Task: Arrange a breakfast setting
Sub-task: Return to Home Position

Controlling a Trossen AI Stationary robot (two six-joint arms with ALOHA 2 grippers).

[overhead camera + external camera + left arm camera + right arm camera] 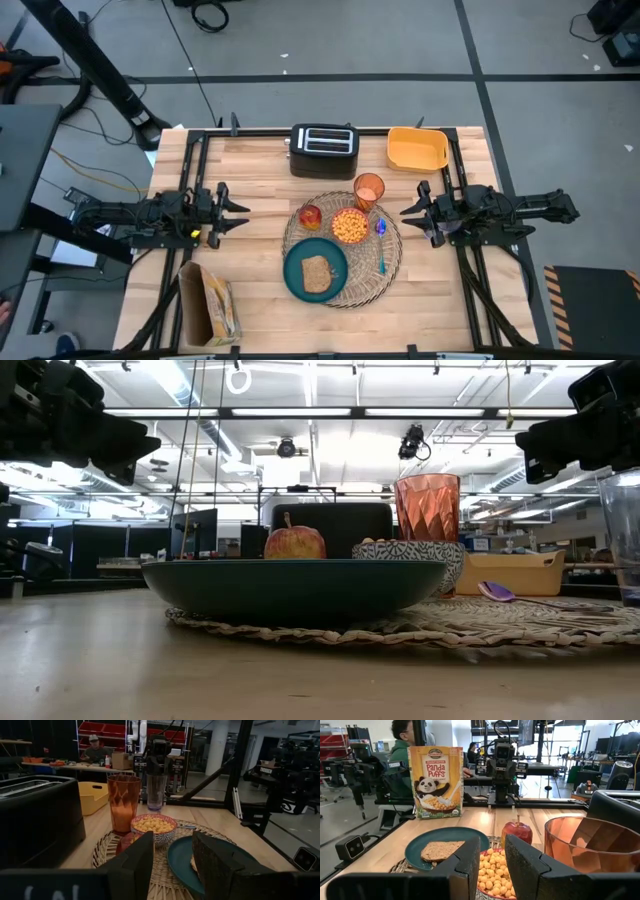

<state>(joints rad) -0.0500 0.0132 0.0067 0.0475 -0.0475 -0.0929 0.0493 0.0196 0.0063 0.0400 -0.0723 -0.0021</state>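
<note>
A round woven straw placemat (390,268) lies at the table's middle. On it rest a dark teal plate (296,262) bearing a toast slice (317,273), a patterned bowl (349,226) of cereal puffs, an orange tumbler (368,189), a red apple (310,215) and a blue spoon (381,245). My left gripper (240,208) hovers level, left of the mat, open and holding nothing. My right gripper (408,212) hovers level on the mat's right, open with a narrower gap and holding nothing. In the wrist views, both grippers (172,847) (492,847) point at the setting.
A black toaster (323,148) and a yellow bin (417,148) stand along the far edge. A cereal box (208,305) lies at the near left. Bare wood shows between each gripper and the mat. People sit beyond the table in the wrist views.
</note>
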